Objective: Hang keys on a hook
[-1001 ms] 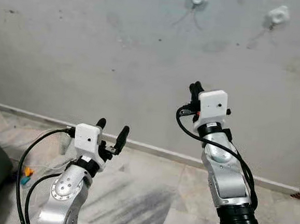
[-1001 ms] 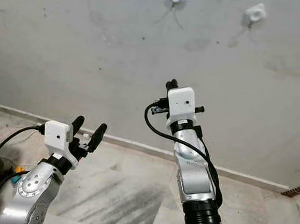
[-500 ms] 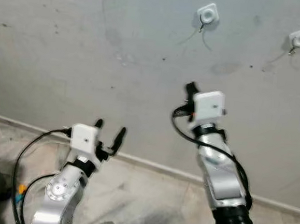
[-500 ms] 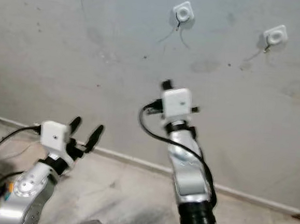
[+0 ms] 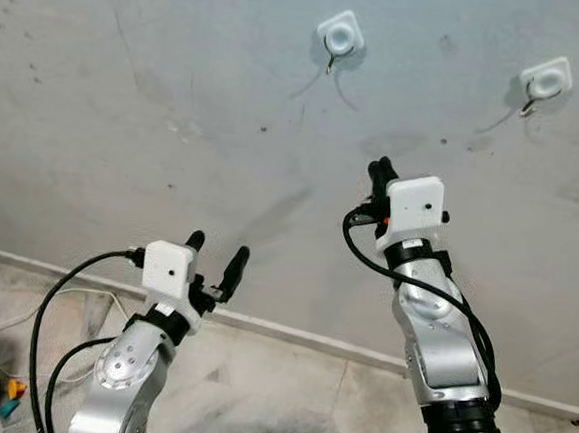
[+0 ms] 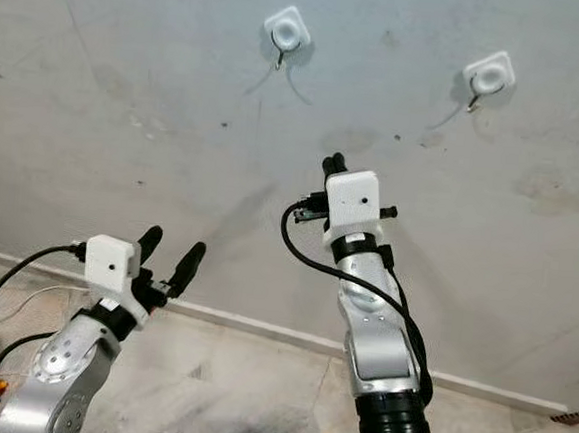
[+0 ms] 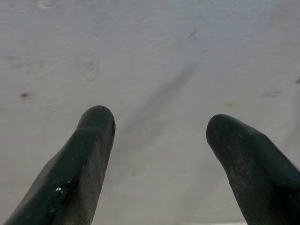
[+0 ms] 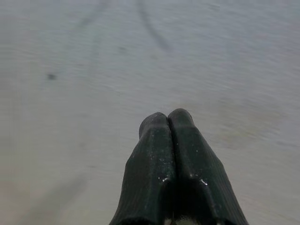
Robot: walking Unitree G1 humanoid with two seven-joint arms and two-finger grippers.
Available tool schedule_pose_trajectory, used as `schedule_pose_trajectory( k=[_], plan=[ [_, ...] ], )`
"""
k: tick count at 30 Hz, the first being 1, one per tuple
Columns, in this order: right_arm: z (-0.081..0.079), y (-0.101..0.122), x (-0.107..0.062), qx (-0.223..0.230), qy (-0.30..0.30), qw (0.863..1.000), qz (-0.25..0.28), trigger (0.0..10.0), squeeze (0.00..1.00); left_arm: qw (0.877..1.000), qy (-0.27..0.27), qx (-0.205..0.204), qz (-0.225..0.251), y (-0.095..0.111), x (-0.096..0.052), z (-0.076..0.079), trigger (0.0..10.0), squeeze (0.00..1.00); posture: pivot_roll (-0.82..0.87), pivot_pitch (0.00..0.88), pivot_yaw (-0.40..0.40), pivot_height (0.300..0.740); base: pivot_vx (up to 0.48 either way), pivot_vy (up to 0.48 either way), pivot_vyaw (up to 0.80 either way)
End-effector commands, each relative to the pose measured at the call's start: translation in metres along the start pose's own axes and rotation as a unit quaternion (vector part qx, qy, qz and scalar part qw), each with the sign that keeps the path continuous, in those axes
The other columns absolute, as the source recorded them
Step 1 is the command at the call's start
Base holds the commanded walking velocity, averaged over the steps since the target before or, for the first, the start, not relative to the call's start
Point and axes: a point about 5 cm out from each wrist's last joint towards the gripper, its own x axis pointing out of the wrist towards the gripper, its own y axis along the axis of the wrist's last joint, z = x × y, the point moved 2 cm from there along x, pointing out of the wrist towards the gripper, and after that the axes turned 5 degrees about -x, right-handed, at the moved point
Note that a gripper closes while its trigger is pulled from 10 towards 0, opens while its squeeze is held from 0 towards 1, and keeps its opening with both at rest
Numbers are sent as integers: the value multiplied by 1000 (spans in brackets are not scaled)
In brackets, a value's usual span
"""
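Your right tool is pressed shut below the hook, the left tool spread wide — no keys visible, hanging not begun.

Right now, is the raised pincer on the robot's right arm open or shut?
Shut. The right pincer has its two black fingers pressed together with no gap, and nothing shows between them. It points up at the wall, below the hooks.
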Motion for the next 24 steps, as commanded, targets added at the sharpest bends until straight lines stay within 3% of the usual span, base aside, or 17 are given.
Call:
schedule_pose_trajectory(
  k=[1,10,16,24],
  plan=[
    [-5,5,0,5,9,1000,12,10000,0,1000,10,9,-3,-3,-4,-3,10000,0,40,157,1,740,0,0,0],
    [-15,17,11,25,31,998,39,10000,0,999,40,24,-12,-7,-18,-10,10000,0,101,196,-14,740,0,0,0],
    [-22,44,35,43,46,995,84,10000,0,997,63,33,-20,-7,-37,-16,10000,0,162,236,-15,740,0,0,0],
    [-17,68,52,46,37,990,127,10000,0,996,78,43,-22,-4,-47,-22,10000,0,194,238,-10,740,0,0,0]
  ],
)
